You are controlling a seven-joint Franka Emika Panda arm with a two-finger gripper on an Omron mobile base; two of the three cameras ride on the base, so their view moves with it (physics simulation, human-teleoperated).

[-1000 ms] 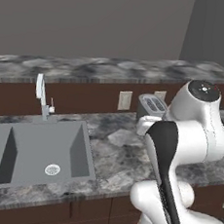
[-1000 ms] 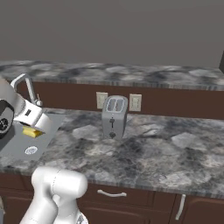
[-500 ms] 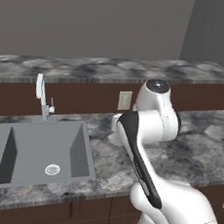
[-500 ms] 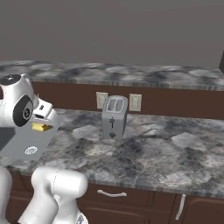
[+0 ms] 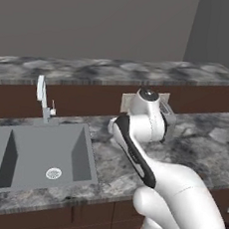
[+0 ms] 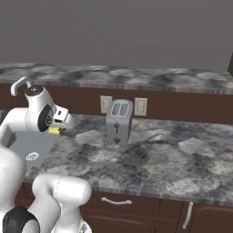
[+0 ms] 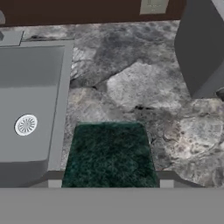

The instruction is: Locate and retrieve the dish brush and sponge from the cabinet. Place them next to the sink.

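gripper (image 7: 107, 186): clamped on sponge (image 7: 109, 153) | place: above counter (image 7: 131, 87), just right of sink (image 7: 30, 100) rim | toaster (image 7: 201, 48) far right, bare counter between

Wall (image 6: 118, 32): plain grey, being shown flat and unbroken across the back of the room; a darker panel (image 5: 220, 32) is being seen at its right end.

Upper ledge (image 6: 136, 78): mottled grey stone, being carried along the wall above a dark brown backsplash (image 6: 182, 107).

Outlet plates (image 6: 140, 106): two pale ones, being displayed on the backsplash either side of a toaster (image 6: 118, 121).

Bench (image 6: 150, 159): grey marbled stone, being lit evenly.

Lower cabinets (image 6: 136, 207): dark brown fronts, being fitted with slim silver handles (image 6: 116, 201).
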